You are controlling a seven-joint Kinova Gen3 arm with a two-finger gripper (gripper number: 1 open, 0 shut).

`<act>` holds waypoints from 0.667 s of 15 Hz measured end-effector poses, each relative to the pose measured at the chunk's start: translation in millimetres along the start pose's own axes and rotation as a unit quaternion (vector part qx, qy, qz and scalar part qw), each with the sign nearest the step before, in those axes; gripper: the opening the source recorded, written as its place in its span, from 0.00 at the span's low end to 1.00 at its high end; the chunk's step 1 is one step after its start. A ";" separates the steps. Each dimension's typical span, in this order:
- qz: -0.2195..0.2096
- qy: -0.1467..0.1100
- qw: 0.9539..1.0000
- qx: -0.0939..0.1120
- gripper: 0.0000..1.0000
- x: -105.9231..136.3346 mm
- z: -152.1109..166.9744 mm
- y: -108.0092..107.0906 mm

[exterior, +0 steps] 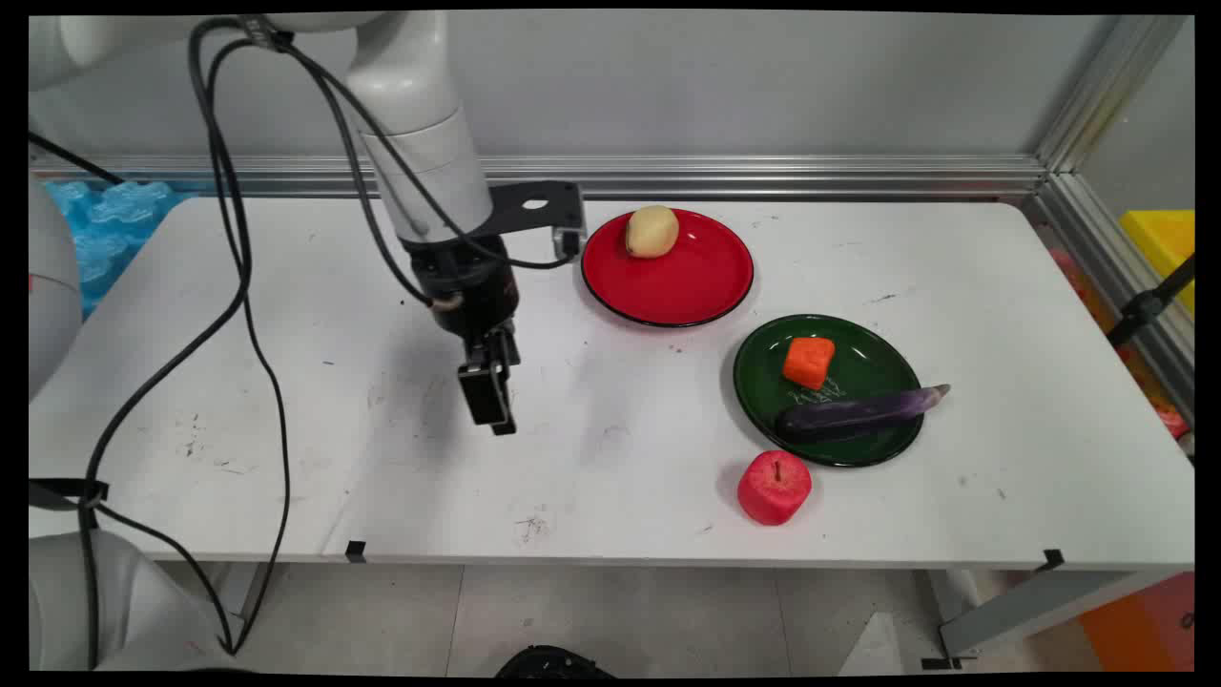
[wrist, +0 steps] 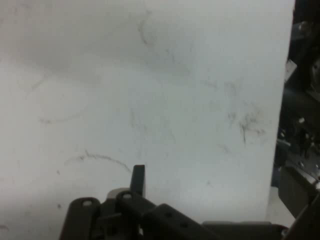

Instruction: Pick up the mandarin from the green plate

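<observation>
Holding a potato (exterior: 652,232), red plate (exterior: 696,286); green plate (exterior: 878,363) carrot (exterior: 809,362), eggplant (exterior: 858,412).

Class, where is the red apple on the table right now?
In the main view the red apple sits on the bare table near its front edge, right of centre, just below the green plate holding the eggplant.

only unreadable pale scribbles on the green plate (exterior: 887,367)

Scuffed white table (wrist: 150,90) fills most of my frame. Its edge runs down the right side. My black linkage (wrist: 150,215) sits along the bottom.
</observation>
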 end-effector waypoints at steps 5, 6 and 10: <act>-0.002 0.031 0.999 0.025 1.00 32.9 2.4 -10.8; -0.004 0.042 0.999 0.032 1.00 43.3 3.1 -14.0; -0.007 0.077 0.996 0.051 1.00 80.0 6.6 -24.0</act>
